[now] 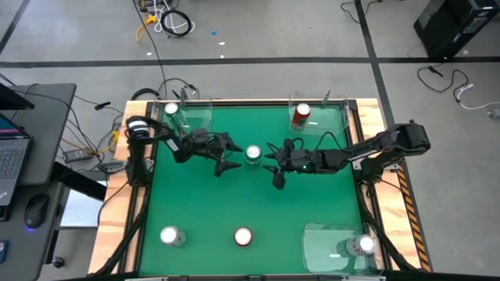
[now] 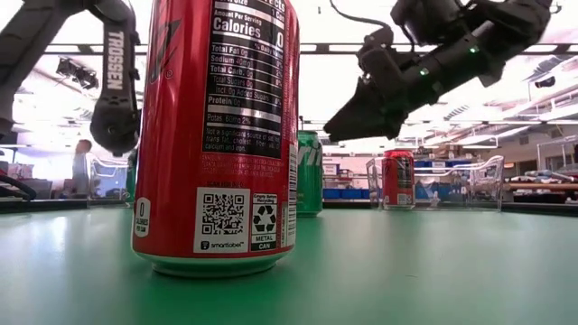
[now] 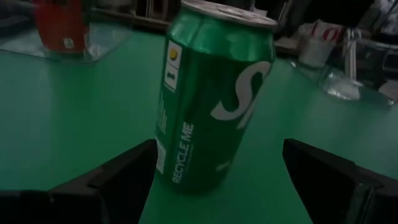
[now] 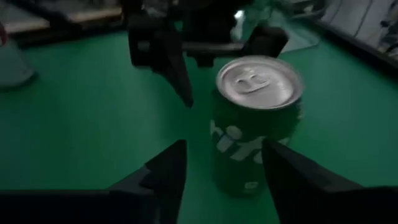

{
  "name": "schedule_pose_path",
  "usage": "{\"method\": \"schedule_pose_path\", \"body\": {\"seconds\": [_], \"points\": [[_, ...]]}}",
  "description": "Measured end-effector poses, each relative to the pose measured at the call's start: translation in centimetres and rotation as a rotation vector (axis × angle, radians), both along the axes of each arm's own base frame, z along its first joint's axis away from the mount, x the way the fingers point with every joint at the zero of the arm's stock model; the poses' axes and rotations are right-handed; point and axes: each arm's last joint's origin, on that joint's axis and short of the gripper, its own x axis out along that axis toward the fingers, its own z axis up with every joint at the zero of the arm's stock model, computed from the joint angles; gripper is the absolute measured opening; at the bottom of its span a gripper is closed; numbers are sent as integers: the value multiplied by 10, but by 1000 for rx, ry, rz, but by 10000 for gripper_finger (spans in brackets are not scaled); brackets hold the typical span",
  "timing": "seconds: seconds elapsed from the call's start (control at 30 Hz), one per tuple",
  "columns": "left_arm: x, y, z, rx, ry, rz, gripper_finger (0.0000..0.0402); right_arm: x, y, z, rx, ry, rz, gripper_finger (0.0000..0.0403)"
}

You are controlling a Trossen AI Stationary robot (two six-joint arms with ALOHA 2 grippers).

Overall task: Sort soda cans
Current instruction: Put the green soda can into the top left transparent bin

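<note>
Cans stand upright on the green bench (image 1: 250, 199), long axes vertical, silver tops up. At frame centre a green can (image 1: 252, 154) sits between the two grippers: the left gripper (image 1: 228, 157) just left of it with fingers spread wide and released, the right gripper (image 1: 275, 165) just right of it, fingers apart and not touching the can. Another green can (image 1: 172, 111) stands in the upper-left tray (image 1: 199, 117), a red can (image 1: 301, 114) in the upper-right tray (image 1: 332, 121), a silver can (image 1: 365, 246) in the lower-right tray (image 1: 324, 246); a silver can (image 1: 169, 236) and a red can (image 1: 243, 236) stand along the bottom edge
</note>
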Motion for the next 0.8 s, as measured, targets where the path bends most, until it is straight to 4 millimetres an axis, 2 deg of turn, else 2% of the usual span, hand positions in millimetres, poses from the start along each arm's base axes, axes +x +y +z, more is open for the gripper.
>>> {"method": "schedule_pose_path", "body": {"seconds": [0.17, 0.43, 0.57, 0.8], "points": [[6, 2, -9, -11, -58, -13, 351, -8, -8, -25, 39, 14, -62, 124], [25, 8, -20, -34, -55, -45, 351, 8, -19, -57, 27, 1, -75, 31], [29, 10, -19, -32, -66, -52, 351, 18, -22, -67, 36, 16, -68, 11], [32, 7, -17, -20, -78, -56, 351, 29, -25, -72, 57, 7, -33, 11]]}}
